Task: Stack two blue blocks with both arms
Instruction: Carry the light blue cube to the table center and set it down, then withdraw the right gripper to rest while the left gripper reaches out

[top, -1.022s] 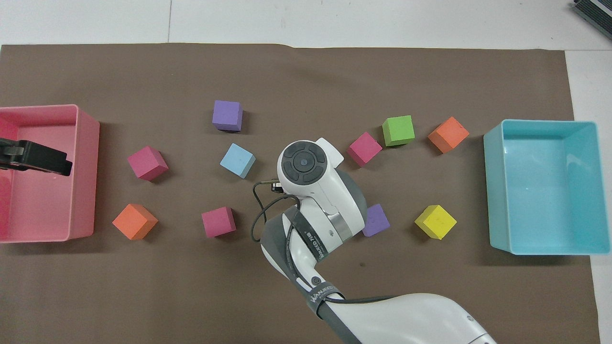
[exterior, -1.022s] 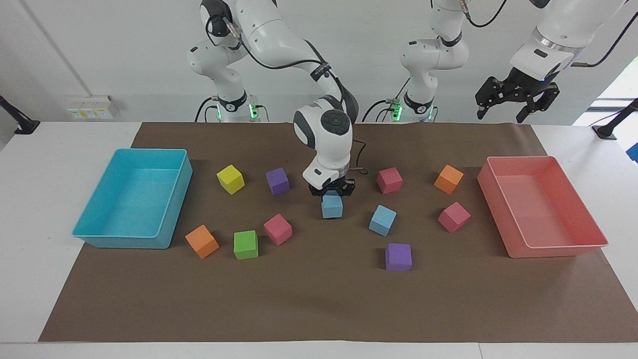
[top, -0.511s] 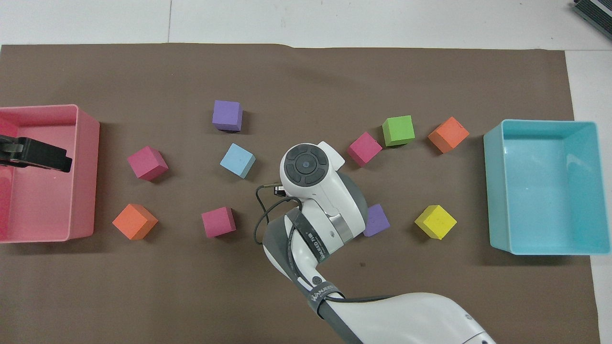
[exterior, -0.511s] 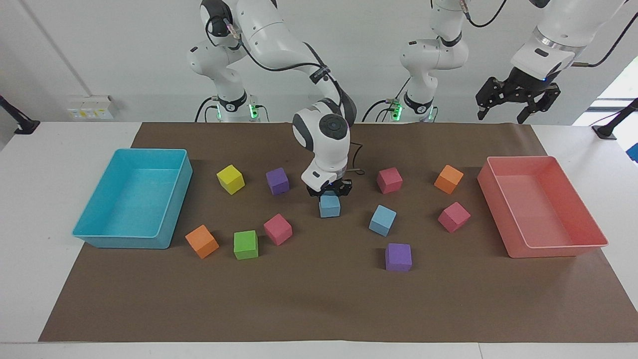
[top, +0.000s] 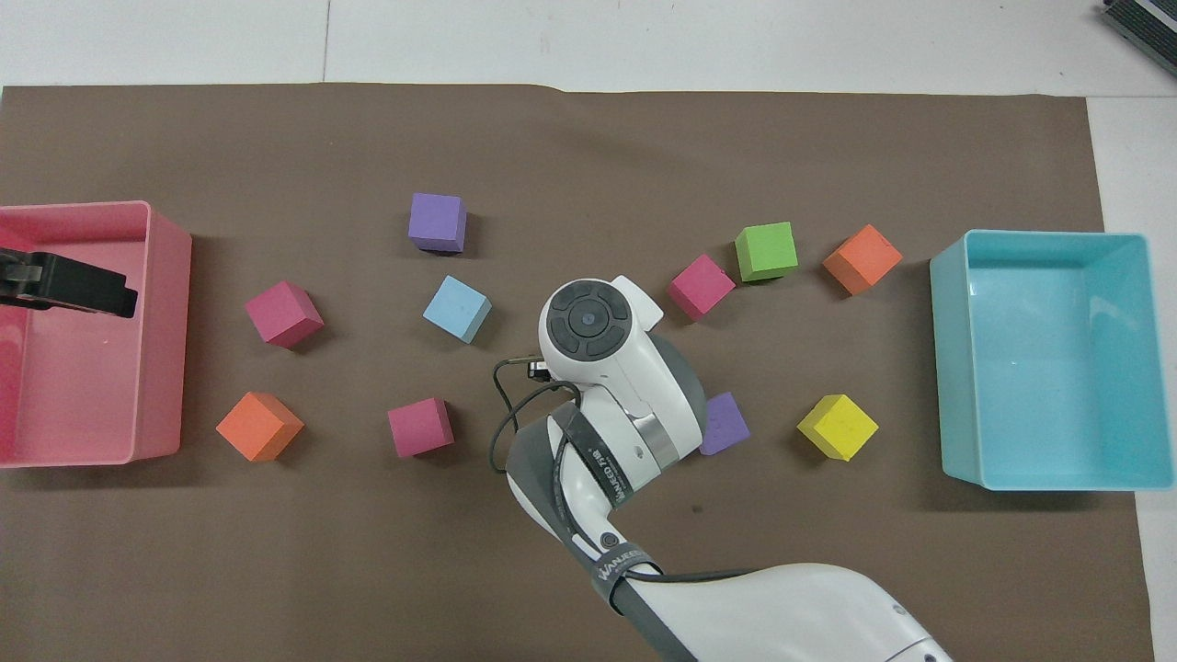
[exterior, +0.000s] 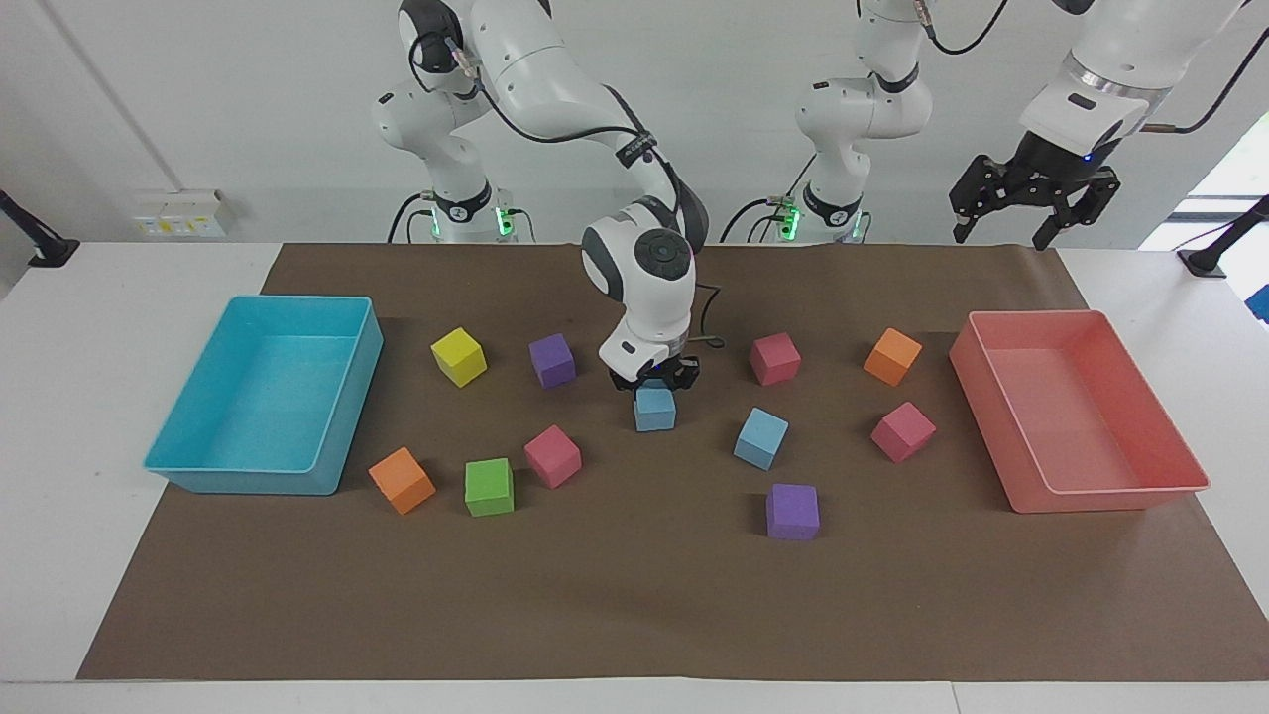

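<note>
Lowered since the earlier frame, the right tool has brought its blue block down onto the brown paper mat at the middle of the desk. Its fingers sit at the sides of that cube, but whether they still pinch it or have begun to let go cannot be told; in the overhead view the arm's wrist hides both tool and cube. The left tool has drifted slightly while hanging high over the left arm's end of the desk with its fingers spread and nothing between them; from above it shows over the pink tray.

The second blue block rests on the mat just beside the first, toward the left arm's end and a little farther from the robots, apart from it. A purple cube lies farther still from the robots, and another purple cube sits near the right tool toward the right arm's end.

Magenta cubes and, orange cubes and, a green cube and a yellow cube are scattered singly over the mat.

The pink tray holds no cubes. The turquoise tray, at the right arm's end, likewise holds none.
</note>
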Available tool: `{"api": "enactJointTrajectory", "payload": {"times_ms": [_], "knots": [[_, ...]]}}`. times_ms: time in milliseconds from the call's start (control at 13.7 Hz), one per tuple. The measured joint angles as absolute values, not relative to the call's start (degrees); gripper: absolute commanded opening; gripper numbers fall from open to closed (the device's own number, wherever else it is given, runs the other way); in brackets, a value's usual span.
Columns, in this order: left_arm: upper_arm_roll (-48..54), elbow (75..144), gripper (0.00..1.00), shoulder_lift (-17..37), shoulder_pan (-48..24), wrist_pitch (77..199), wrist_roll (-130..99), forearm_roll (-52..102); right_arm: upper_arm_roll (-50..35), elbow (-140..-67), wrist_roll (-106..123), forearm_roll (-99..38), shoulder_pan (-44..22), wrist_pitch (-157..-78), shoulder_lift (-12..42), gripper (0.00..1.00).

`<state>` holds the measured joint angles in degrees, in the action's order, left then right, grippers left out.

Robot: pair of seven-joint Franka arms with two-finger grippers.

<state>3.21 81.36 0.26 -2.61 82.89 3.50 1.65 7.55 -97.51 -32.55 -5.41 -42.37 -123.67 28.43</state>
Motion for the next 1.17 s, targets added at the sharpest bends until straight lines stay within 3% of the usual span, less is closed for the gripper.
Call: {"api": "enactJointTrajectory", "payload": {"times_ms": [584, 1168], "knots": [[3.43, 81.36, 1.00, 0.26, -2.63, 83.49, 3.50, 1.65, 8.20, -97.37, -32.55, -5.40, -41.77, -123.54, 24.85, 1.00], [3.85, 81.55, 1.00, 0.36, -2.72, 85.72, 3.50, 1.68, 8.60, -97.28, -25.30, -4.62, -29.98, -118.36, 14.02, 1.00]]}}
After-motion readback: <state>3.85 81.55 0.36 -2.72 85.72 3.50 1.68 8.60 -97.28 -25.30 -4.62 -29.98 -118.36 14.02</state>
